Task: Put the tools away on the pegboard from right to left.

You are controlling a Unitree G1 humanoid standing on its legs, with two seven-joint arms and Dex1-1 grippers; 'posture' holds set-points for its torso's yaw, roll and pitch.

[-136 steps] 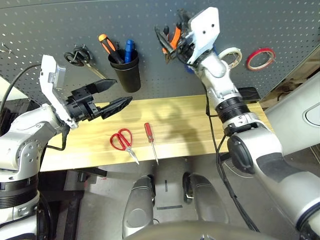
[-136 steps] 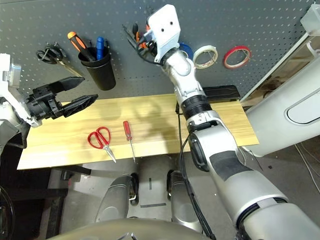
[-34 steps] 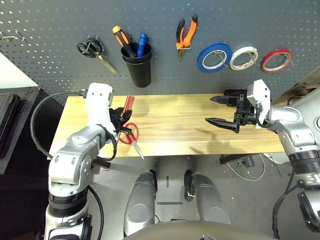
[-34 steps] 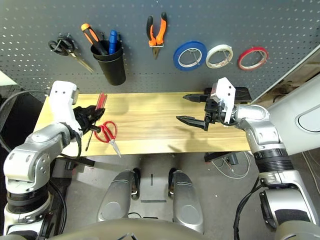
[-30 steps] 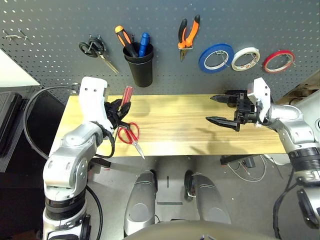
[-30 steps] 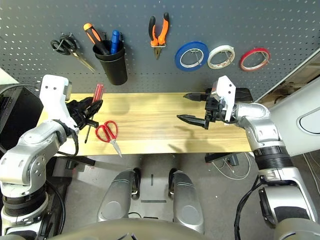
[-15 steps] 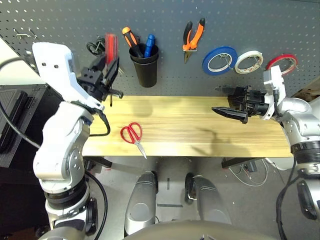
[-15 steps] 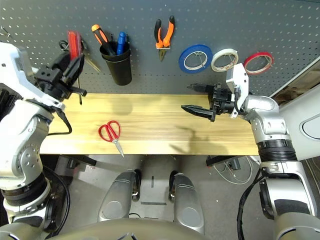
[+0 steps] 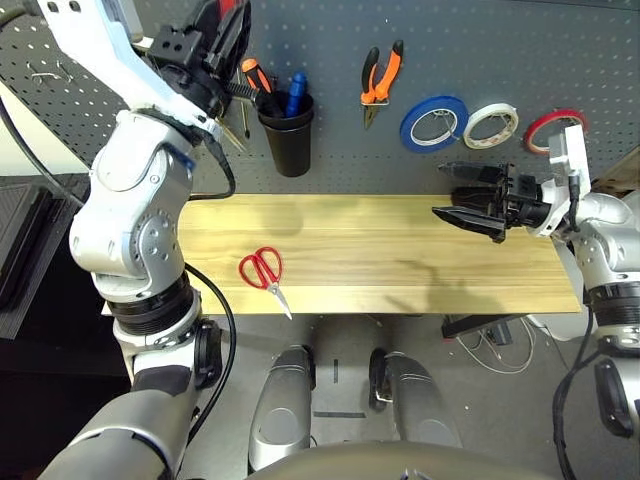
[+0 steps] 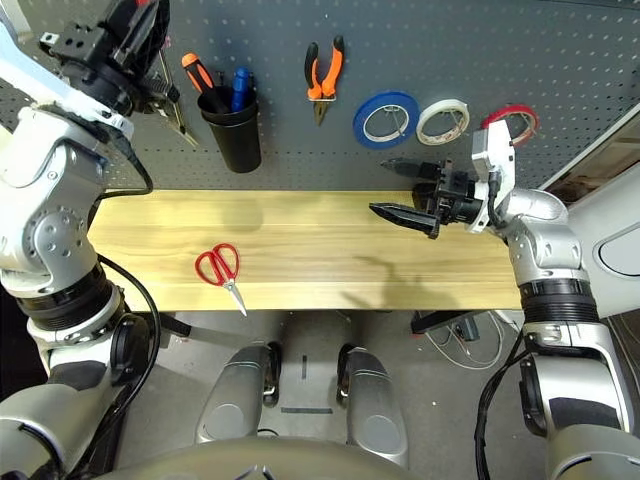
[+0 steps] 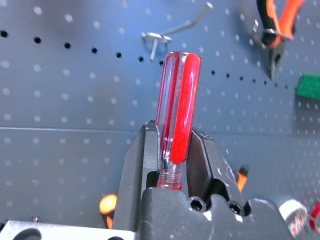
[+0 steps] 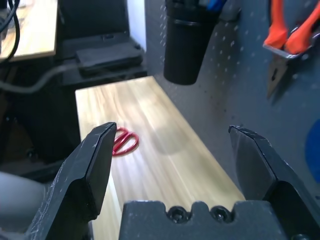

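Blue tape roll (image 9: 434, 143); pegboard (image 9: 345, 160) grey, hole-dotted; scissors (image 9: 267, 272) red-handled.

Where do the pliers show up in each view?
Left eye: pliers upper middle, right of the cup.
Right eye: upper middle, between cup and blue tape.
Left wrist: low right, handle end just past the right finger.
Right wrist: between cup and blue tape.
Shared landmark: pegboard.

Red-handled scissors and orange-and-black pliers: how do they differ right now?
The red-handled scissors lie flat on the wooden tabletop, while the orange-and-black pliers hang upright on the pegboard. The scissors have thin red finger loops; the pliers have straight-ended orange-and-black grips without loops. The scissors' grips point toward the pegboard, blades away from it; the pliers' grips point up, nose down. Both have metal working ends.
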